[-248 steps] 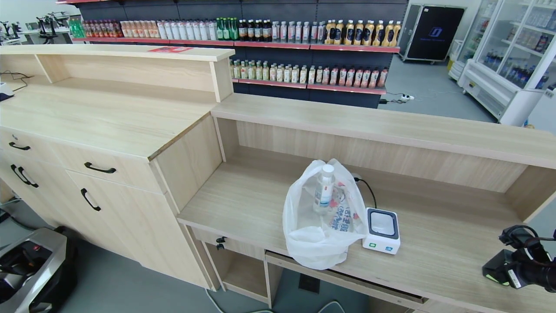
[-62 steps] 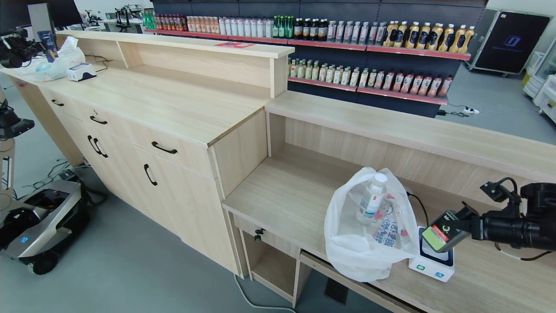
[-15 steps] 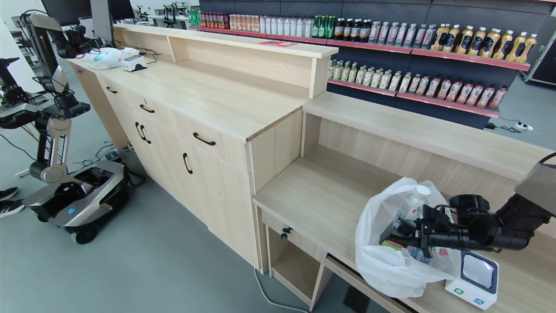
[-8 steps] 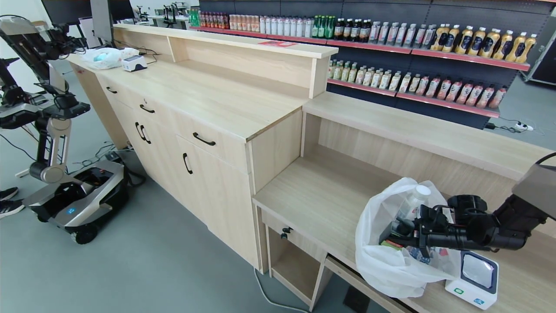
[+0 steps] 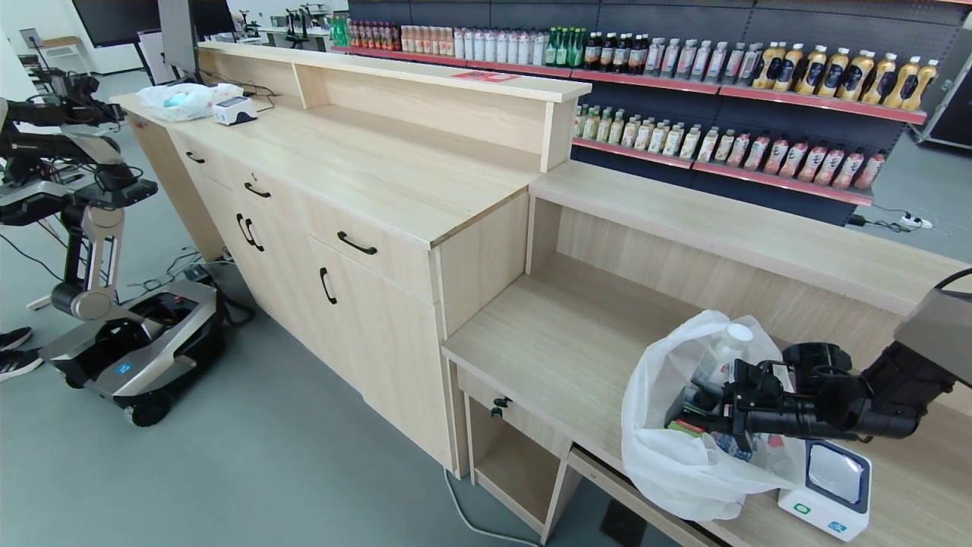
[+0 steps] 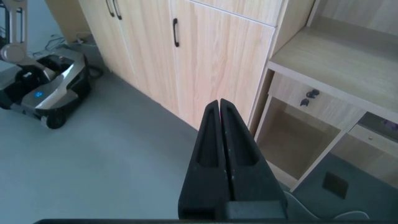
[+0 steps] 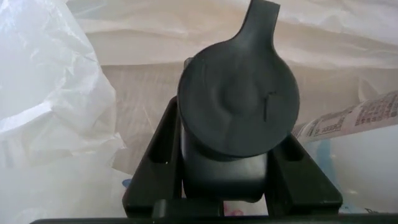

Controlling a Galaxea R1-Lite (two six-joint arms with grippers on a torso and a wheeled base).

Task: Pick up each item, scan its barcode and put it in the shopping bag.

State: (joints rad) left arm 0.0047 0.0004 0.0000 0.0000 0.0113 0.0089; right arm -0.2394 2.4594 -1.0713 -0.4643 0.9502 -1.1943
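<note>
Moved from scanner (image 5: 825, 486) into shopping bag (image 5: 672, 475): right gripper (image 5: 682, 410), pinching dark green-labelled container (image 5: 683, 428); apparently light, rigid, best held at sides. Left gripper (image 6: 219, 111) pressed together.

The dark item (image 7: 239, 106), showing a round face with a tab, is sitting between the fingers (image 7: 155, 168) of the right gripper (image 5: 683, 414). It is being held inside the mouth of the white plastic shopping bag (image 5: 668, 471), which is standing open around the fingers. A clear, white-capped bottle (image 5: 721, 357) is leaning inside the bag, just beside the fingers. The white scanner (image 5: 831, 482) is resting just beside the bag, to the right of the fingertips.
</note>
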